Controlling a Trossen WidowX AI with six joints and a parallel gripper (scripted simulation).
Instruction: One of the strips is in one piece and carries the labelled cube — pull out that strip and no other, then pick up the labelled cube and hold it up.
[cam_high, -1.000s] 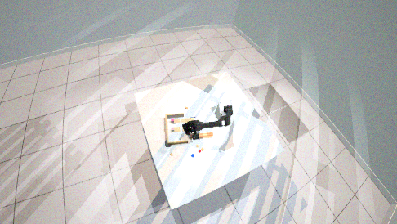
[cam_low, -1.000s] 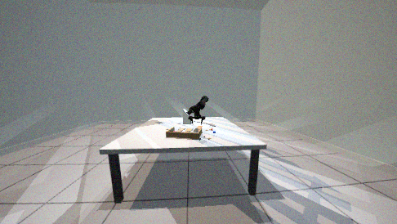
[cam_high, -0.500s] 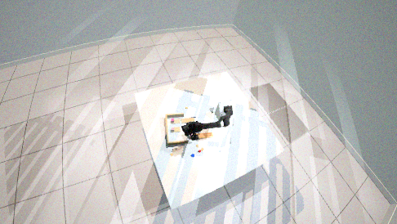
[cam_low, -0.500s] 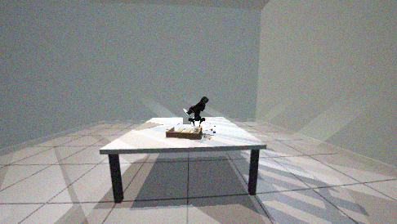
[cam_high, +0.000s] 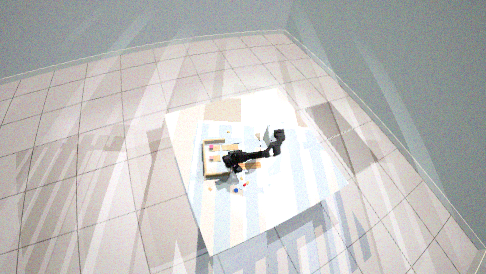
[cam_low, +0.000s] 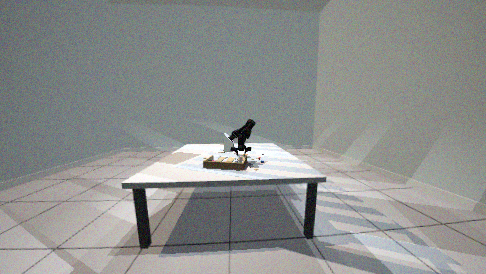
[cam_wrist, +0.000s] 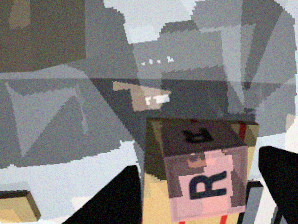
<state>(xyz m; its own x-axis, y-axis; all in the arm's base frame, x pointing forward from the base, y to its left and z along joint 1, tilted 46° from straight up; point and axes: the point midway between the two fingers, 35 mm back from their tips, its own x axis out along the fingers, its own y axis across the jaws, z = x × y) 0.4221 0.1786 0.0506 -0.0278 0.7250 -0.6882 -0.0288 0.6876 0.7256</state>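
The labelled cube (cam_wrist: 207, 185), pink with a dark R, sits on the end of a wooden strip (cam_wrist: 154, 200) with red lines in the wrist view. My gripper (cam_high: 234, 168) (cam_low: 241, 152) (cam_wrist: 200, 167) is open and partly closed in, one dark finger on each side of the cube, with gaps between. In the top view the arm hides this cube; an orange-tan strip (cam_high: 252, 165) shows to the right of the gripper. Two other strips with pinkish cubes (cam_high: 211, 148) lie in the wooden tray (cam_high: 206, 166) (cam_low: 225, 166). Whether those strips are whole is too small to tell.
A grey rail (cam_wrist: 255, 202) runs beside the strip at the right. A small wooden block (cam_wrist: 17, 205) lies at the lower left. A blue piece (cam_high: 236, 190) and a red piece (cam_high: 245, 185) lie outside the tray. A pale upright panel (cam_high: 268, 135) stands near the arm's base.
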